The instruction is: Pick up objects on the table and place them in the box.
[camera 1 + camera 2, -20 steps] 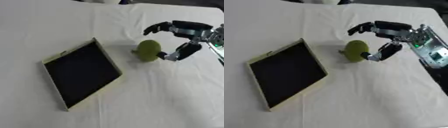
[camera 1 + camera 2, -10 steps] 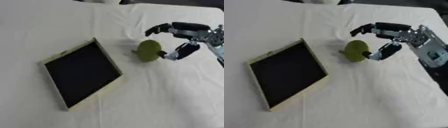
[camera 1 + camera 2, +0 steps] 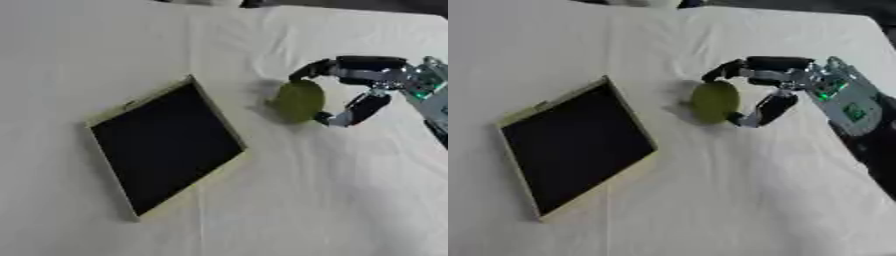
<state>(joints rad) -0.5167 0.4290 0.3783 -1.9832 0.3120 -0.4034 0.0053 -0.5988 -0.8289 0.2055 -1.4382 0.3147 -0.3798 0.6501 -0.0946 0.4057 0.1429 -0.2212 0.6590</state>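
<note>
Your right hand [image 3: 363, 87] sat curled around the green round fruit [image 3: 299, 100], fingers arching over its far side and the thumb hooking in from about 4 o'clock, though whether they touched it could not be told. The fruit rested on the white cloth [image 3: 289, 200], near the box [image 3: 166, 148] and at roughly 2 o'clock from it. The box's dark interior held nothing, so by my reading nothing was placed yet: lift, carry, release remained. Your left hand was out of sight.

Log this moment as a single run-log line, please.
phase: grasping | right hand: fingers curled around green round object, on the white table | box: dark inside, left of the object, nothing visible inside | left hand: not in view
</note>
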